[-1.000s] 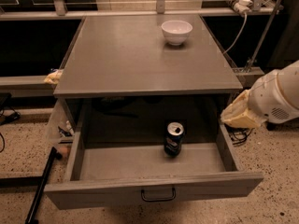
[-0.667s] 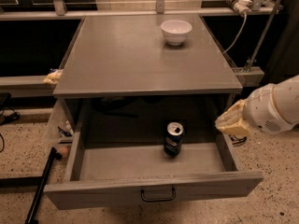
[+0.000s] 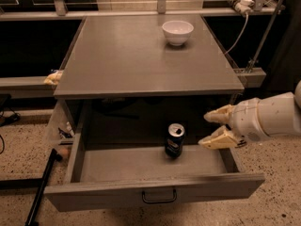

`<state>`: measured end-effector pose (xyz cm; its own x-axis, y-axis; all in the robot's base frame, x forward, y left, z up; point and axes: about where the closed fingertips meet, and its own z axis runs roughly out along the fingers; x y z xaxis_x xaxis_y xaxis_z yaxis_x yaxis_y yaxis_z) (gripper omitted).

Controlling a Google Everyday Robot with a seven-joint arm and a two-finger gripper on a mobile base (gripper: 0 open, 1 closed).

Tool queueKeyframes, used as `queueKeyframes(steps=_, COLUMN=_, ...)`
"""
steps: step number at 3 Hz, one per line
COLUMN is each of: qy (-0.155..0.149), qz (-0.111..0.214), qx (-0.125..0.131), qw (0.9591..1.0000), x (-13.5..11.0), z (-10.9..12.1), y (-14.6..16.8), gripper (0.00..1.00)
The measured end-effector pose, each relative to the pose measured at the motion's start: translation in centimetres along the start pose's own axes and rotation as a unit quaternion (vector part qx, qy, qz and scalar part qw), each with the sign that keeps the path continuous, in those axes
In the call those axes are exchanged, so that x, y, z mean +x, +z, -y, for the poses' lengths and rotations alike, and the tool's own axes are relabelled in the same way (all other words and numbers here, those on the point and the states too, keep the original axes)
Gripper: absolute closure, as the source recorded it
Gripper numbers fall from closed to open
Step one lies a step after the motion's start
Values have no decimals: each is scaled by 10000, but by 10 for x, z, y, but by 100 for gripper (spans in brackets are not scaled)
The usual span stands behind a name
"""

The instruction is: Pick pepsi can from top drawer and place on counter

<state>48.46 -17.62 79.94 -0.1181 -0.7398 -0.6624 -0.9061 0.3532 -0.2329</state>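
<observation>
Gripper (image 3: 205,131) sits at the right side of the open top drawer (image 3: 117,189), over its right wall. The two tan fingers (image 3: 220,115) are spread apart with their tips pointing left and nothing between them. Pepsi can (image 3: 175,140) stands upright on the drawer floor, near the fingertips on their left and not touching them, right of the drawer's centre. Black wire handle (image 3: 159,197) at mid front panel. Counter (image 3: 141,65) above, with a white bowl (image 3: 177,32) near the back, right of centre.
</observation>
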Motion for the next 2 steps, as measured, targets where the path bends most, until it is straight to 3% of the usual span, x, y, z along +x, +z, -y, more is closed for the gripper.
queueKeyframes(steps=1, qy=-103, qz=245, qx=10, qw=9996, x=2, z=4, y=22, gripper=0)
queueKeyframes(steps=2, qy=-122, qz=343, qx=-18, qw=9993, x=8, z=8, y=44, gripper=0)
